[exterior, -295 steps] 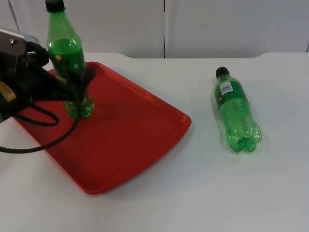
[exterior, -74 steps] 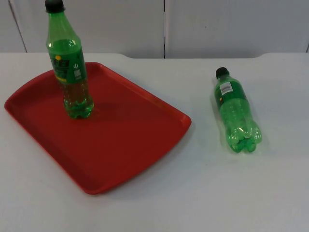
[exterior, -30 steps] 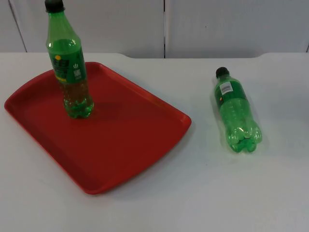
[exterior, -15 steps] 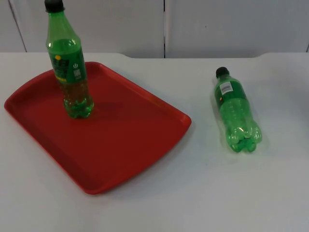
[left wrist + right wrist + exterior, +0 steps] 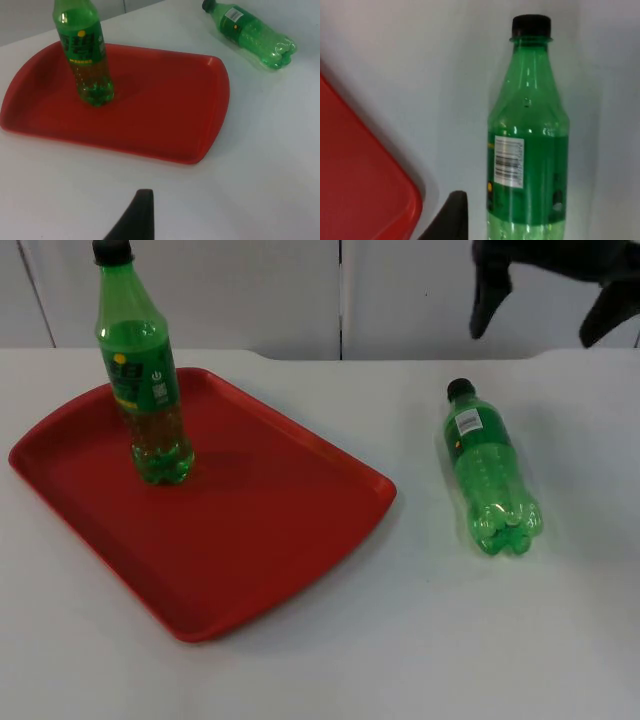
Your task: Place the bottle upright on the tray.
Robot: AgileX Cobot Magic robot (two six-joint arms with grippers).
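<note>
Table: the white table top carries 1 tray and 1 lying bottle and ends at the grey partition wall along its far edge.
Tray: the red rectangular plastic tray with rounded corners lies flat on the table's left half, turned at an angle, 1 corner pointing to the near edge and another to the table's middle. The left wrist view shows it too.
Standing bottle: the green plastic bottle with a black cap and a yellow-green label stands upright on the tray near its far-left corner, its base on the tray floor.
Lying bottle: the second green plastic bottle with a black cap and a white barcode label lies on its side on the bare table, right of the tray and well apart from it, cap toward the far edge and base toward the near edge. It shows in both wrist views.
Right gripper: the black right gripper hangs above the table's far edge beyond the lying bottle's cap, its 2 fingers spread wide, grasping nothing.
Left gripper: 1 black fingertip shows over bare table near the tray's edge; it is released, not clenched.
</note>
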